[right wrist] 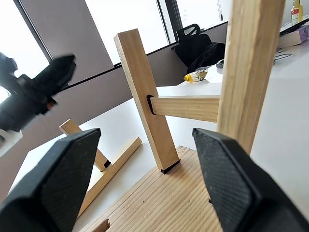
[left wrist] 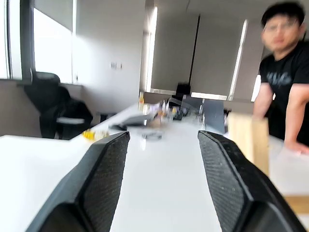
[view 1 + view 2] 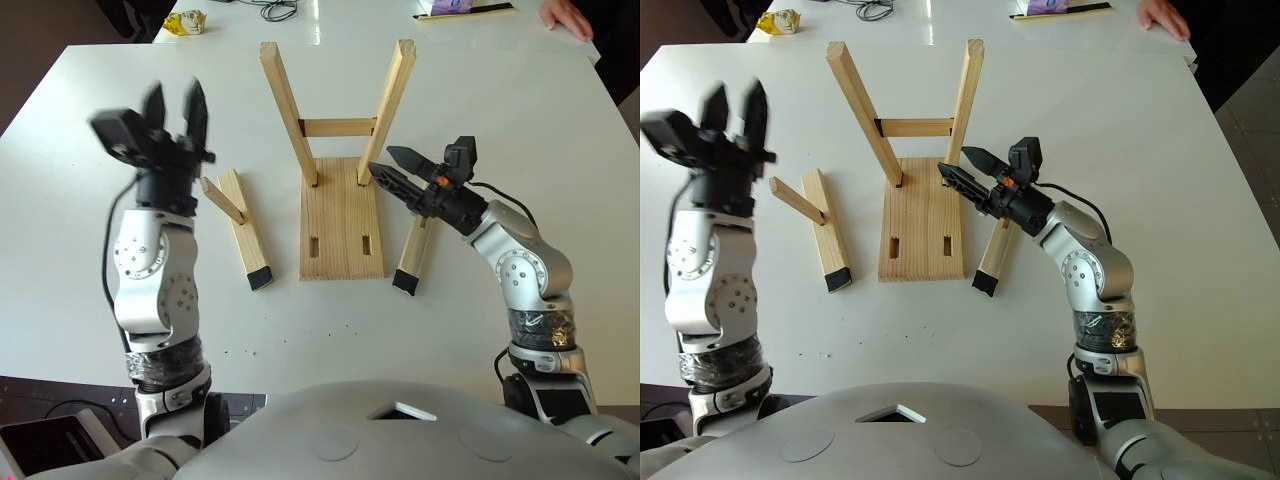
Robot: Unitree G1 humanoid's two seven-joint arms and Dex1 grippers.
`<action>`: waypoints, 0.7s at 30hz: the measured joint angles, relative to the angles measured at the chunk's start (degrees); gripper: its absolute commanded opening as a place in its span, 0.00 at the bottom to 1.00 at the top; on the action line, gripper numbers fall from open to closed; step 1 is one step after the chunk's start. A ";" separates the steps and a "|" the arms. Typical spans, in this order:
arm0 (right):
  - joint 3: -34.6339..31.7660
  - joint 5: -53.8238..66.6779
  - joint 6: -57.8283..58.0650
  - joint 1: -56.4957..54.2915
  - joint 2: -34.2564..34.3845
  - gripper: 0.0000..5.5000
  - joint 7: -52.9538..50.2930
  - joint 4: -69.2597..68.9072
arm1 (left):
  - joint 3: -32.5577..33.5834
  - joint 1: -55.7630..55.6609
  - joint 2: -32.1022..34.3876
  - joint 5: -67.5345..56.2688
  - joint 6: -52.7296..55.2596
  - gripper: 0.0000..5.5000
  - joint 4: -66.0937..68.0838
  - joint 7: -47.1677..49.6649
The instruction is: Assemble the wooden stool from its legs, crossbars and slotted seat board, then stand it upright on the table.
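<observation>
Seat board point(image 3: 340, 235) lies flat beside right pincer point(image 3: 383, 162) (jaws apart).

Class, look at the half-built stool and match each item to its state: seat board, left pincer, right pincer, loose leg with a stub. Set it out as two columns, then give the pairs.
Column one
1. seat board
2. left pincer
3. right pincer
4. loose leg with a stub

Column two
a. open, beside a plugged-in leg
b. lying flat, left of the board
c. lying flat, two slots unfilled
d. open, raised, holding nothing

Pairs: 1-c; 2-d; 3-a; 4-b
</observation>
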 measured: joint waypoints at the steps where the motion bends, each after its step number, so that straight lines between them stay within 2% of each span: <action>1: -0.03 0.07 0.03 -0.02 0.10 0.64 -0.32 -0.08 | -1.03 0.03 0.61 0.96 -0.52 0.48 0.73 -0.91; 6: -0.05 1.33 0.37 -0.03 0.68 0.64 -0.84 -0.89 | -1.00 -2.31 -0.31 0.10 -3.44 0.48 3.86 -2.01; 12: 0.14 2.02 1.31 1.68 0.69 0.64 -1.28 -2.57 | 1.22 -1.85 -2.60 -5.46 -4.79 0.48 -1.48 -2.48; 17: 0.12 2.13 1.58 2.01 0.68 0.64 -1.81 -2.90 | 5.27 -6.15 0.59 -13.57 -1.53 0.48 -10.40 -1.55; 21: -0.43 2.23 1.59 2.79 0.34 0.64 -1.97 -3.39 | 1.21 -4.23 6.15 -25.62 8.82 0.48 -24.63 -0.70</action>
